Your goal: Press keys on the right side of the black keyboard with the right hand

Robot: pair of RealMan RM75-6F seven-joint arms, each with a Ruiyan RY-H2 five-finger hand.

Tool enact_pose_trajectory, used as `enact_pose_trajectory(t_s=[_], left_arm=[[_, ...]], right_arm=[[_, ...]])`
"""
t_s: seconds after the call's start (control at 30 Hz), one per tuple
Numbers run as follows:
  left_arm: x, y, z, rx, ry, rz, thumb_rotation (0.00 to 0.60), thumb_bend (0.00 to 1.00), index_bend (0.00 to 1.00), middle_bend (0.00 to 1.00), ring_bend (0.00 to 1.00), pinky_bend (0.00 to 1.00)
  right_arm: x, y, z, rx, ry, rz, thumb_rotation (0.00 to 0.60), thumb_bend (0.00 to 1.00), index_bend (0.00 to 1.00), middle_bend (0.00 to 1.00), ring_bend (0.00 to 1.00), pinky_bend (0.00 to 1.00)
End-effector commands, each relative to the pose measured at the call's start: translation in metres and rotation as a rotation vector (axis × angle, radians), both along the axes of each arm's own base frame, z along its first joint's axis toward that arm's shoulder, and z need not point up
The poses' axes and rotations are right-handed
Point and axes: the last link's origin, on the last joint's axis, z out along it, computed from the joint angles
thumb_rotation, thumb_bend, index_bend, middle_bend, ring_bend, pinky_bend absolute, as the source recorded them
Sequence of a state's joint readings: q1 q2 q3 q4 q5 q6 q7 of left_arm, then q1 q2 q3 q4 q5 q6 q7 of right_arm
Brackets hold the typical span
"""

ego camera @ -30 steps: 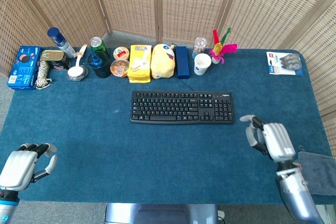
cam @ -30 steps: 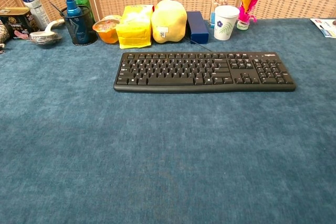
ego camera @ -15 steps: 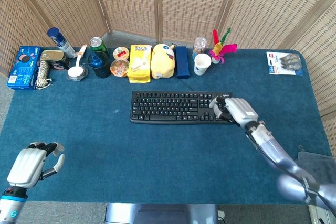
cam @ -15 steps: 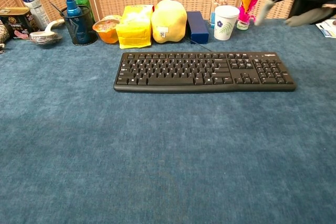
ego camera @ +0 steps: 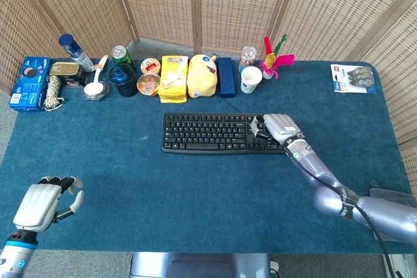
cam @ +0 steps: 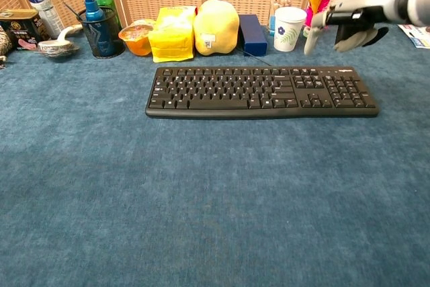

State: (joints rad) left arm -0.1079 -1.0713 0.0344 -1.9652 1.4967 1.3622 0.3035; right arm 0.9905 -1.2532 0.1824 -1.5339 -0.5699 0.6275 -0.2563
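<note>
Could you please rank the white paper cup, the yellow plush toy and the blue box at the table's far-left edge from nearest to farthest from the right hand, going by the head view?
Measured from the right hand over the keyboard's right end:
1. White paper cup, just behind the hand in the back row.
2. Yellow plush toy, further left along that row.
3. Blue box, at the far-left edge.

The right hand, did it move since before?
Yes. The right hand moved from the table's near right edge down and leftward, and now hangs over the keyboard's right end.
</note>
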Motion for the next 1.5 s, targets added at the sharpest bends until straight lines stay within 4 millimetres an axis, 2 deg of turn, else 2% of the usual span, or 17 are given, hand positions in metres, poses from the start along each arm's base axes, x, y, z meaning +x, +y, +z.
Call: enact_pose_trajectory(t_s=[0.03,0.73,1.17,1.5], left_arm=[[0.000,0.000,0.000,0.000,0.000,0.002,0.035,0.39,0.40,0.50,0.43,0.33],[-0.006,0.000,-0.001,-0.002,0.002,0.014,0.037,0.39,0.40,0.50,0.43,0.33],[-0.009,-0.001,0.000,-0.001,0.003,0.021,0.035,0.40,0.40,0.50,0.43,0.33],[-0.012,-0.003,0.001,0.000,0.003,0.027,0.038,0.39,0.40,0.50,0.43,0.33]], right_arm=[[-0.005,-0.003,-0.012,0.020,0.041,-0.022,0.000,0.65,0.31,1.00,1.00,1.00],[-0.020,-0.019,-0.033,0.008,0.149,-0.100,0.000,0.65,0.31,1.00,1.00,1.00],[-0.011,-0.023,-0.044,0.015,0.188,-0.090,0.000,0.65,0.31,1.00,1.00,1.00],[-0.014,-0.021,-0.046,0.016,0.204,-0.103,0.000,0.65,0.31,1.00,1.00,1.00]])
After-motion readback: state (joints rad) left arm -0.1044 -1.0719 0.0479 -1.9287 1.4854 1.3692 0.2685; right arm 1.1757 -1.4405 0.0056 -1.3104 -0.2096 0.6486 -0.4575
